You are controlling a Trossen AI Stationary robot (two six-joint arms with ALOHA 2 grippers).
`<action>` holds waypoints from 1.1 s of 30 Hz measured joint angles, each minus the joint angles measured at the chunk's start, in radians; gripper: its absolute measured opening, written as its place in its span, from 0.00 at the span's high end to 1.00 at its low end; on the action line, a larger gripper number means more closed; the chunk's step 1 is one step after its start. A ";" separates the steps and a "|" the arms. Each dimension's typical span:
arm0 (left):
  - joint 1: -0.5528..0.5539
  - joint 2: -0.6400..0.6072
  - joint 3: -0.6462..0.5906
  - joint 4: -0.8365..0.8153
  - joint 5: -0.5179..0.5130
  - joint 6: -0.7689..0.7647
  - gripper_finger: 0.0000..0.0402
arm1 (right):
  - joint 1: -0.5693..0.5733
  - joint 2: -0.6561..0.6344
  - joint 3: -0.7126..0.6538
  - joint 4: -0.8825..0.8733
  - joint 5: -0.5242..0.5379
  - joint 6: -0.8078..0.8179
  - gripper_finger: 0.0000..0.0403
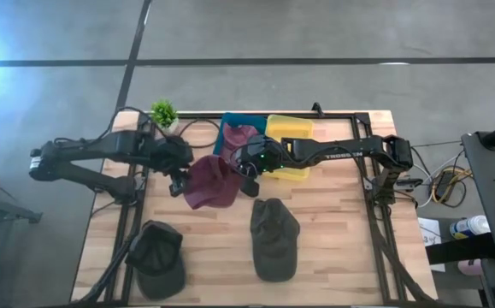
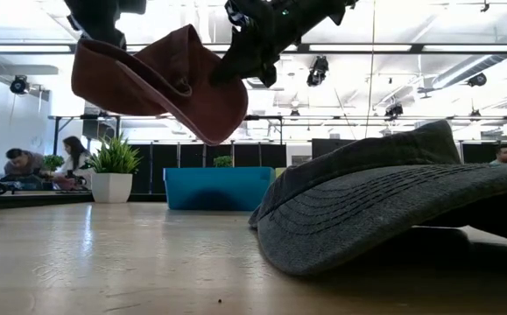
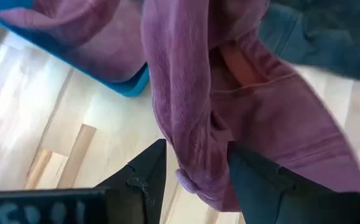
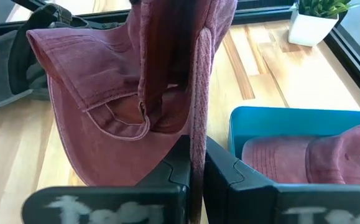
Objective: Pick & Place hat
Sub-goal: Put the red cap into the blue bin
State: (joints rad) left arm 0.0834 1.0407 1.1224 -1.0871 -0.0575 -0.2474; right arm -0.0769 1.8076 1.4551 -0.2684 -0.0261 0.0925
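A maroon hat hangs in the air between my two grippers, above the table's middle; the low view shows it clear of the wood. My left gripper is part open around its left side and my right gripper is shut on its right side. A second maroon hat lies in the blue bin. Two dark hats rest flat on the table's near half. My left gripper has a bunched fold at the maroon hat's left rim between its two open fingers, not yet pinched, coming from above. The hat is lifted clear and sags below it. My right gripper pinches a thin edge of the hat's right rim between its two fingers, from above and slanting. The hat's inside, with its stitched band, hangs open beyond the fingers, clear of the table.
A yellow bin stands right of the blue bin at the far edge. A small potted plant sits at the far left corner. A black frame runs round the table. People sit in the room behind.
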 joint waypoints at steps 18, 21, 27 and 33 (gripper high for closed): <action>0.027 0.013 -0.046 0.089 0.038 0.028 0.86 | 0.000 0.000 0.000 -0.004 -0.001 -0.021 0.97; 0.027 0.014 -0.046 0.093 0.037 0.038 0.97 | 0.000 0.000 0.000 -0.005 0.000 -0.039 0.97; 0.027 0.014 -0.039 0.092 -0.044 0.048 0.99 | 0.000 -0.001 0.000 -0.021 0.000 -0.041 0.91; 0.027 0.014 -0.020 0.082 -0.170 0.131 0.99 | 0.000 -0.031 0.000 -0.053 0.003 -0.080 0.70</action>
State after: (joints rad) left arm 0.1104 1.0546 1.1025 -1.0050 -0.2274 -0.1168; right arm -0.0769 1.7765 1.4551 -0.3214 -0.0232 0.0122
